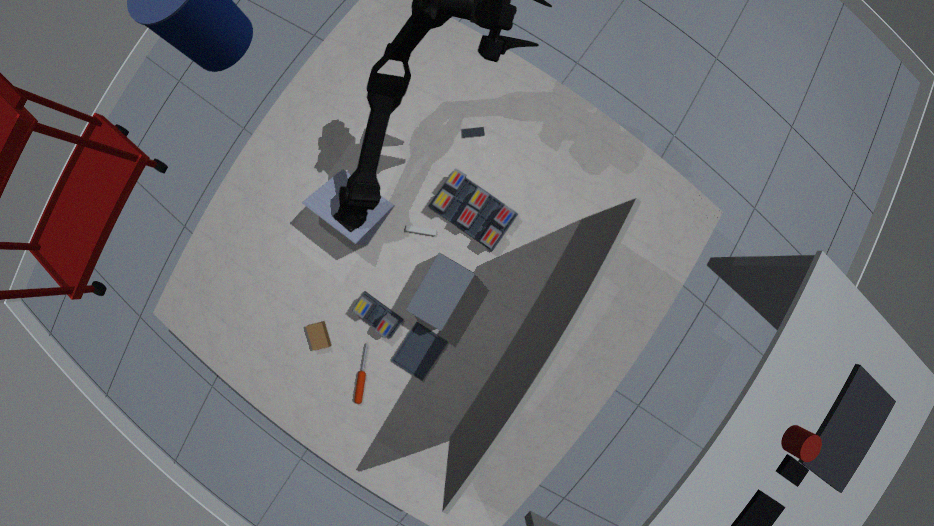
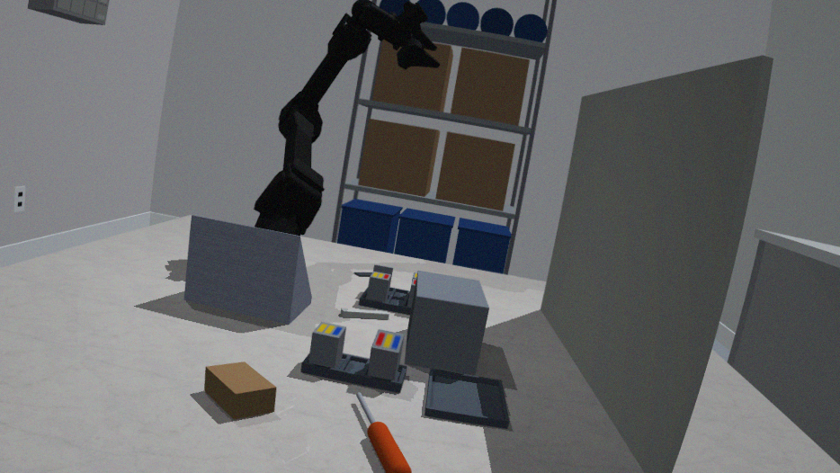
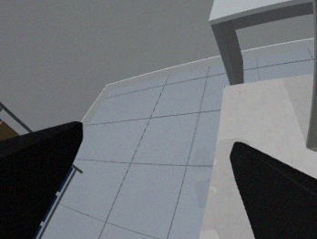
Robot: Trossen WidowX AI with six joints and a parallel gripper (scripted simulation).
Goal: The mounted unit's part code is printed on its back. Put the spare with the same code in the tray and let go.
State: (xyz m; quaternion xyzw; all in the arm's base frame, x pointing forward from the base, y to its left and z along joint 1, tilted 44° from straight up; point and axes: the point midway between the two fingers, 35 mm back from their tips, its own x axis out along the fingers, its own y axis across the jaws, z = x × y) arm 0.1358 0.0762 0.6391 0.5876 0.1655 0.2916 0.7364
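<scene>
The jaws (image 1: 537,24) (image 2: 437,56) stand wide and hold nothing; the tray (image 1: 419,351) (image 2: 465,398) has no spare, so matching and placing remain.
</scene>
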